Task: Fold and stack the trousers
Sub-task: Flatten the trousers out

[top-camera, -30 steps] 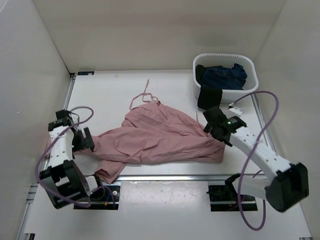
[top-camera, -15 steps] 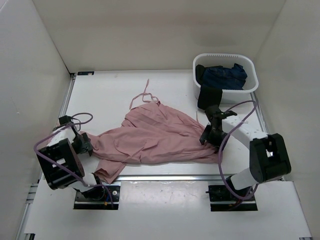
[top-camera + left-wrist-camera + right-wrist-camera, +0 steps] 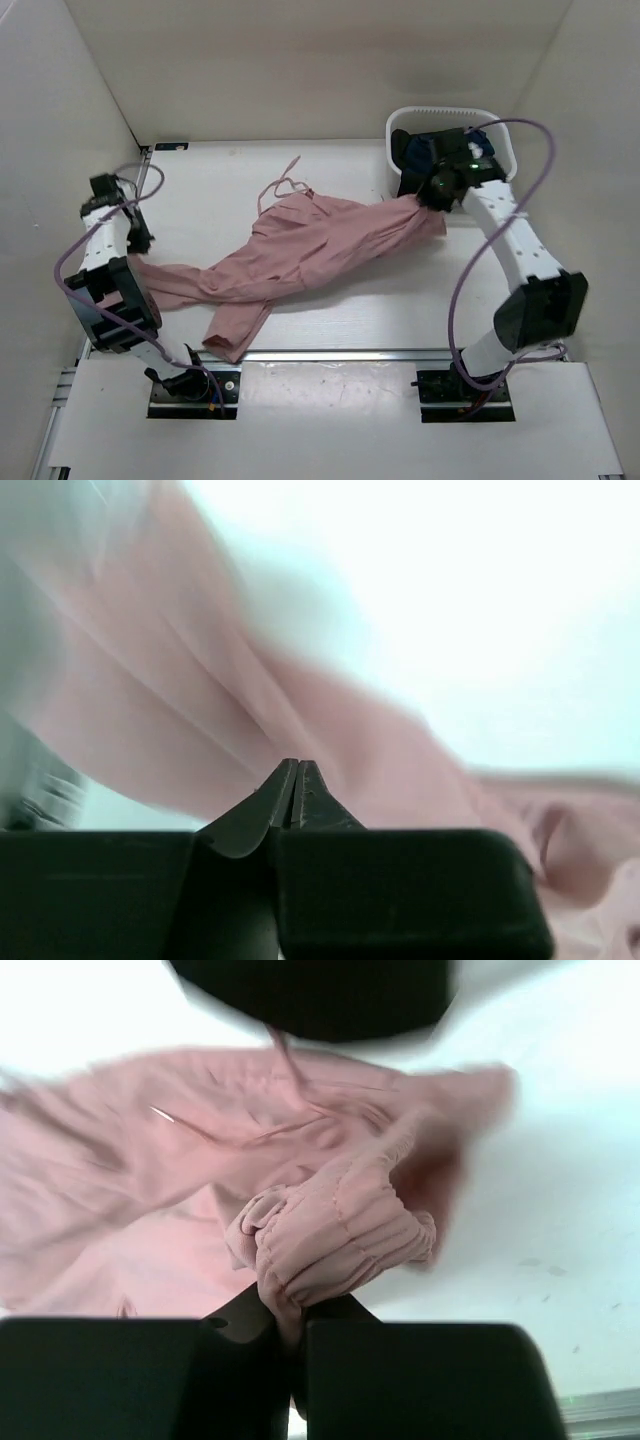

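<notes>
The dusty-pink trousers (image 3: 300, 250) lie stretched in a diagonal band across the white table, from near left to far right. My right gripper (image 3: 432, 196) is shut on the bunched, gathered waistband (image 3: 340, 1230), lifted just in front of the basket. My left gripper (image 3: 138, 250) sits at the table's left edge; its jaws (image 3: 297, 767) are pressed shut with nothing between them, above one trouser leg (image 3: 200, 710), which lies loose below. The other leg end (image 3: 228, 340) lies loose near the front. Thin drawstrings (image 3: 280, 188) trail toward the back.
A white basket (image 3: 440, 112) stands at the back right with a dark navy garment (image 3: 418, 152) in it, right behind my right gripper. White walls close in the left, back and right sides. A metal rail (image 3: 330, 352) runs along the table's front edge.
Both grippers have shut, the right one on the trousers, and moved toward the back. The right one carried the waistband back toward the basket, the left moved with nothing in its jaws.
</notes>
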Action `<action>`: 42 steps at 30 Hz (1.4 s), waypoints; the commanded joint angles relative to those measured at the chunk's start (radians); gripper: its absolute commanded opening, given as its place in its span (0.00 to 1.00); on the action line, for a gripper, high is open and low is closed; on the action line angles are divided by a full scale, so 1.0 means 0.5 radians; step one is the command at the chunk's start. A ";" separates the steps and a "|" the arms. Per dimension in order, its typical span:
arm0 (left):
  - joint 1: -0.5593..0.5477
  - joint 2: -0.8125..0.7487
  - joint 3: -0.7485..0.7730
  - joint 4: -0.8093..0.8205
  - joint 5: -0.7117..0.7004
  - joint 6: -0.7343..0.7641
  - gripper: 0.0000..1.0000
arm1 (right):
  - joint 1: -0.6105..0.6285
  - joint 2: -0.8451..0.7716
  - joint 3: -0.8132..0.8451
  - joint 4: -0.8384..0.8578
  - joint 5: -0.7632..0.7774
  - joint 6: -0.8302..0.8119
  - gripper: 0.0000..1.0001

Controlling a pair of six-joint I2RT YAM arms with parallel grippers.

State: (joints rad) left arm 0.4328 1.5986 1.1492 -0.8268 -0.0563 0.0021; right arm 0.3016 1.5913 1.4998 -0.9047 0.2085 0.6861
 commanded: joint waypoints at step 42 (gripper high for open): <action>-0.519 1.043 1.068 0.135 0.540 -0.004 1.00 | 0.600 1.410 1.348 -0.044 -0.012 -0.467 0.99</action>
State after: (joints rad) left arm 0.2306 2.1372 1.6672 -0.7998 0.2501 -0.0002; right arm 0.6106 2.2578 2.1620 -0.8371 0.2493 0.3805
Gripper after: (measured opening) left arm 0.991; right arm 0.993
